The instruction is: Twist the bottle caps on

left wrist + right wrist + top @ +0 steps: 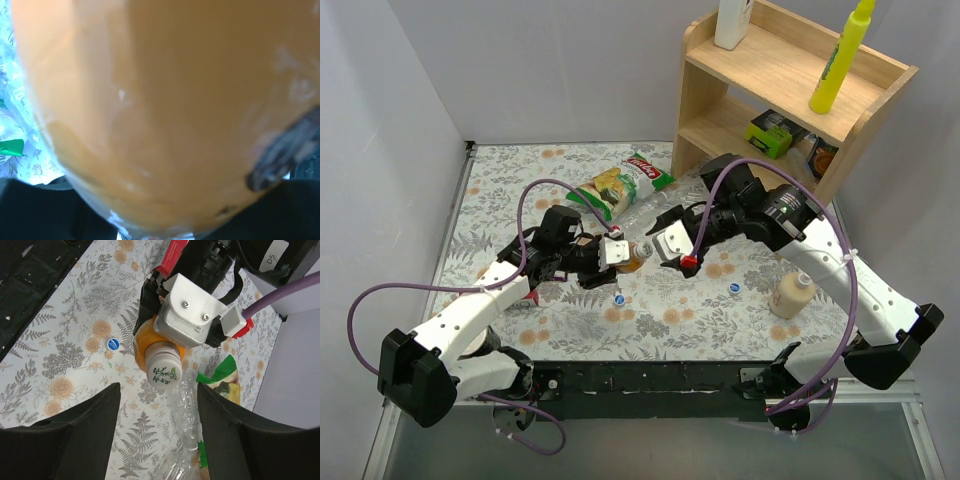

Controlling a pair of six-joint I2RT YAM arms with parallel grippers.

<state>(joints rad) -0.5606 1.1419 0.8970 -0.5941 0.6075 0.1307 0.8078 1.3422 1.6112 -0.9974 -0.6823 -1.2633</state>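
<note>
My left gripper (608, 252) is shut on the small orange bottle (632, 258), holding it tilted on its side above the table. The bottle fills the left wrist view (160, 100), and my own fingers show at the bottom corners there. In the right wrist view a whitish-green cap (162, 372) sits on the neck of the orange bottle (142, 342). My right gripper (159, 440) is open, its fingers (85, 435) wide apart just short of the cap. Two blue caps (619, 299) (734, 288) lie on the cloth; one of them also shows in the right wrist view (113, 344). A clear bottle (187, 412) lies under my right gripper.
A snack bag (620, 185) lies behind the grippers by the clear bottle (652, 212). A cream pump bottle (792, 295) stands at the right front. A wooden shelf (790, 75) at the back right holds a tall yellow bottle (842, 60).
</note>
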